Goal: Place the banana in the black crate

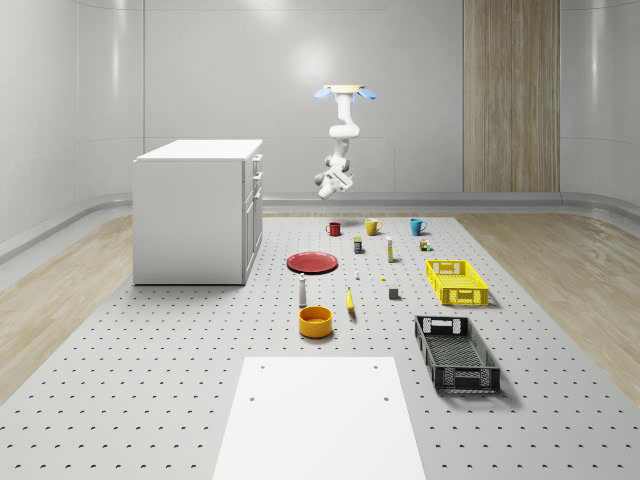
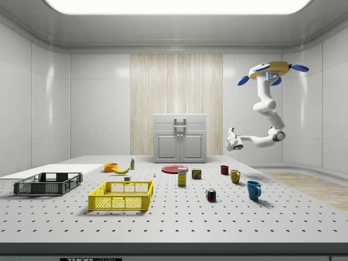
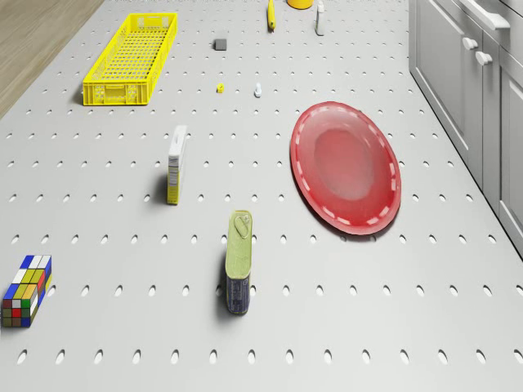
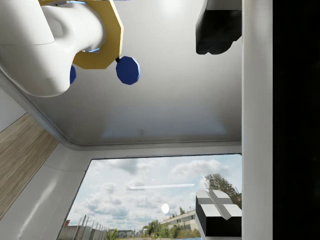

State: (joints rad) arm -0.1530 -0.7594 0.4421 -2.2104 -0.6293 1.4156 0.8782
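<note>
Fingers (image 4: 217, 132) apart, high under hovering drone (image 1: 346, 92) — banana (image 1: 350, 300) far below, untouched

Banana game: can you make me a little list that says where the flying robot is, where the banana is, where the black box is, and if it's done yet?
drone: hovers high above the far end of the table, near the mugs
gripper: up in the air, holding nothing
banana: lying on the table, beside the orange bowl
black crate: on the table, nearer than the yellow crate, nothing visible inside
task done: no, banana not yet picked up
</note>
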